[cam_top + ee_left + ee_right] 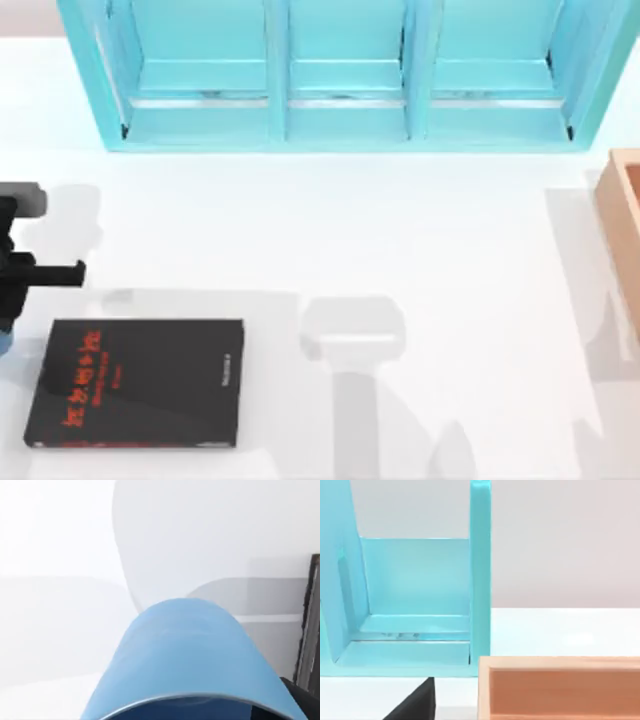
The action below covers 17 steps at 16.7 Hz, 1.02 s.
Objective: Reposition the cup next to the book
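The blue cup [192, 655] fills the lower middle of your left wrist camera, the book [140, 383] just beside it. Your left gripper [15, 300] sits at the surface's [400, 240] left edge; whether its fingers are clenched, you cannot tell.

book [140, 383]: flat, black cover, red lettering, small white text line; lay face up on tabletop, near left | cup [185, 660]: light blue, smooth-walled, rim edge pale; just beside book's edge in left wrist view

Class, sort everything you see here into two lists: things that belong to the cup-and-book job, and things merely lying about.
Job:
blue cylindrical cup
flat black book with red lettering
left gripper, at the table's left edge

Lying about:
turquoise three-bay shelf
orange wooden box
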Motion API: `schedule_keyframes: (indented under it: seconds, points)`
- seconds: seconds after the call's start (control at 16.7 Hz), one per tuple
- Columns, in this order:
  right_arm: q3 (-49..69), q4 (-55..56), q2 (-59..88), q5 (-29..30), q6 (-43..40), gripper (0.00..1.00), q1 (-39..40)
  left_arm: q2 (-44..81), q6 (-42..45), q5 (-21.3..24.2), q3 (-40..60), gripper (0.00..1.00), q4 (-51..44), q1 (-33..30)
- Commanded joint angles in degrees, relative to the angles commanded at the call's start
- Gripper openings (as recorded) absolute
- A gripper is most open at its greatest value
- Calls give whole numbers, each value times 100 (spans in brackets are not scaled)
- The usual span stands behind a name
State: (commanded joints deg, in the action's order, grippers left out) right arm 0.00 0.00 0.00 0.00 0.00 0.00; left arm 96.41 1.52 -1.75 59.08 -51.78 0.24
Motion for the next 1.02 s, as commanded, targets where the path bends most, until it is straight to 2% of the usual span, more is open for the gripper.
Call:
schedule_keyframes:
  seconds: [0.66,1.02]
  points:
    - [0,0,0,0,0,100,0,0,0,0,0,98,0,0]
    - [0,0,0,0,0,100,0,0,0,0,0,100,0,0]
